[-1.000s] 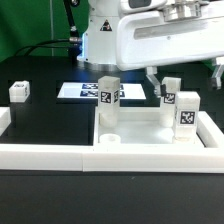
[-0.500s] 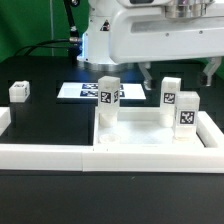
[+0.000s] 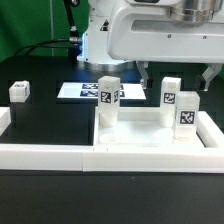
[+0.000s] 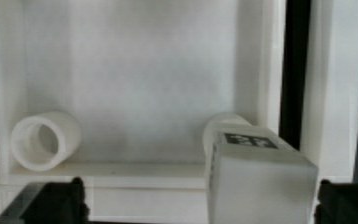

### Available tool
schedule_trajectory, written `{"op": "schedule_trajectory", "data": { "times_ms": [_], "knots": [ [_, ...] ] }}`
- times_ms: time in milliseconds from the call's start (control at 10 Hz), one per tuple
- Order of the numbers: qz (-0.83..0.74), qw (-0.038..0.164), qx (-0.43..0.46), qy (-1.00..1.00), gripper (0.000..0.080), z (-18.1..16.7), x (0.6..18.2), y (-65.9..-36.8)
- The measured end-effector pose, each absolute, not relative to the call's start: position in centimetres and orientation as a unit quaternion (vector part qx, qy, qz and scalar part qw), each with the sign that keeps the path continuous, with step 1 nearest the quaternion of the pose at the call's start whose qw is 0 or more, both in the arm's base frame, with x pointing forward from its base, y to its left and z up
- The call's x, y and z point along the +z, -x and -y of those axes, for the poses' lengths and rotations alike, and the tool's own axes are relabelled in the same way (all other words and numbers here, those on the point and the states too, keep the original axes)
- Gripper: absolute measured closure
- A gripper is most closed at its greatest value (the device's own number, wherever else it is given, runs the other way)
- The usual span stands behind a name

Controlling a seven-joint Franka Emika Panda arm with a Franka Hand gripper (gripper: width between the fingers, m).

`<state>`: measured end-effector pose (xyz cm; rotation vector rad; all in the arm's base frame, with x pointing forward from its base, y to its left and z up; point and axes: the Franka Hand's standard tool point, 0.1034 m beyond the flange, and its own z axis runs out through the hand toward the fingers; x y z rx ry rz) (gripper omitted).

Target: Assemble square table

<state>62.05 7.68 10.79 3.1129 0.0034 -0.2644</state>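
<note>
- The table top is lying flat just behind the low wall, with legs standing upright on it.
- The nearest leg is looking light, stiff and smooth, so its flat sides at mid-height are seeming the safest hold.
- The gripper is hanging wide open and empty, above the nearest leg.
- A fourth leg is lying well apart, at the exterior view's left.
</note>
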Motion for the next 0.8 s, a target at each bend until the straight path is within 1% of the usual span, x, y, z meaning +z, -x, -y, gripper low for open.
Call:
{"op": "schedule_trajectory", "data": {
  "times_ms": [100, 200, 400, 600, 800],
  "knots": [
    [0.001, 0.000, -0.078, -0.997, 0.0151, -8.5, 10.8, -62.3],
    [0.003, -0.004, -0.067, -0.998, 0.0151, -9.4, 10.8, -62.7],
    [0.001, -0.011, -0.027, -1.000, 0.0151, -10.7, 9.2, -64.0],
    [0.001, -0.010, -0.018, -1.000, 0.0151, -11.2, 8.4, -64.2],
    [0.002, -0.009, -0.017, -1.000, 0.0151, -11.0, 8.4, -64.2]
  ]
}}
